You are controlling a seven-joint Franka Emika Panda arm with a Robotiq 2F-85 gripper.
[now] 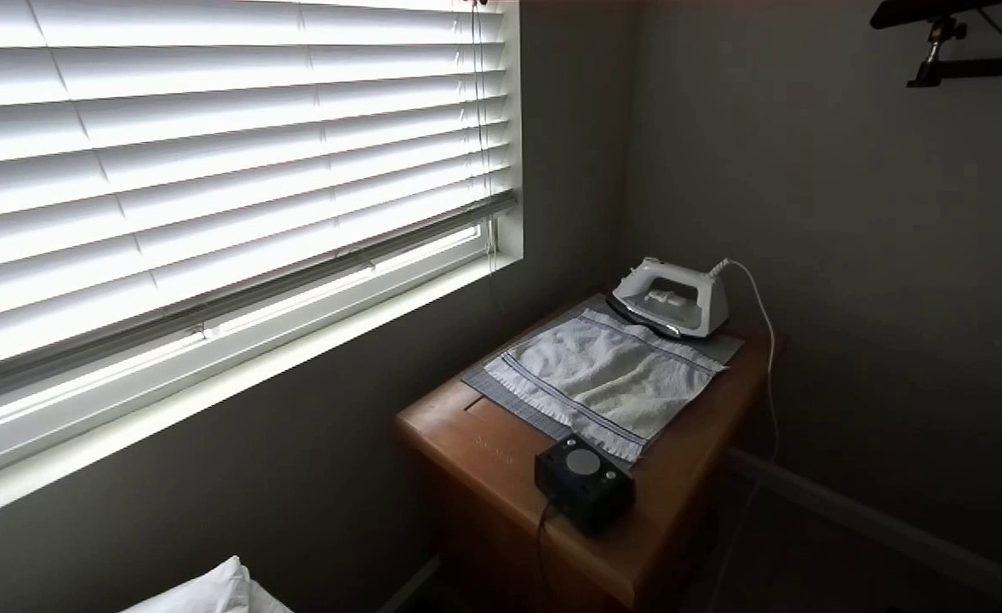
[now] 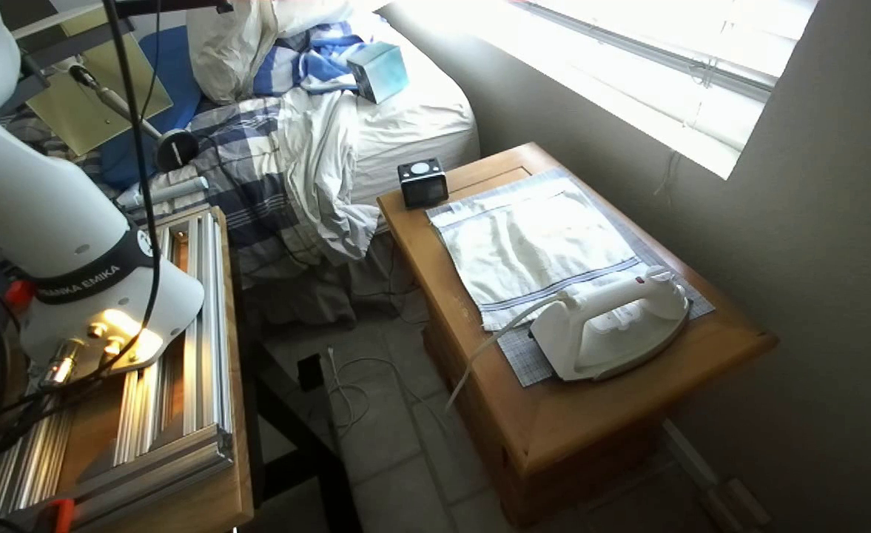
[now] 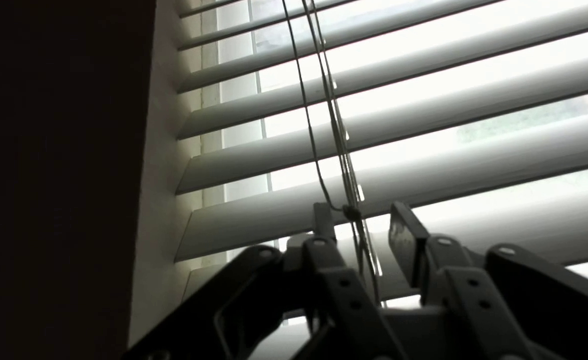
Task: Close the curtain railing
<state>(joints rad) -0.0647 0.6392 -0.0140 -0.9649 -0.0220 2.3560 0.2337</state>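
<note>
Where the pull cords (image 3: 342, 156) hang: near an end of the Venetian blind (image 1: 228, 153), toward the window jamb (image 3: 161, 175), in front of the slats (image 3: 254, 159).
Jaws: parted, visible in the wrist view only, pinching nothing that shows.
Cords from the jaws: straight ahead, in the gap as that view has it, closer to the fingertip (image 3: 323, 221) on its left than to the pad (image 3: 404, 245) on its right.
Knot (image 3: 352, 213): just beside that nearer fingertip; a slack strand (image 3: 309, 126) bends beside the tip to reach it, touching or not I cannot tell.
Long axis of the cords: crosswise to the slats, roughly the way the jaws point; they meet sideways across it, so the wrist probably needs no turn.
Depth: unsettled; the cords may run between the pads or just beyond the tips, nearer the slats.
Blind: lowered most of the way in an exterior view, bottom rail (image 1: 279, 277) near the sill (image 1: 296, 351) but apart from it; light shows between the slats in the wrist view, so I judge the closing undone.
Next move: likely a short advance if the cords prove to be beyond, then a squeeze near the knot and a pull.
Risk: slack strand left outside the nearer fingertip, with only some cords caught.
</note>
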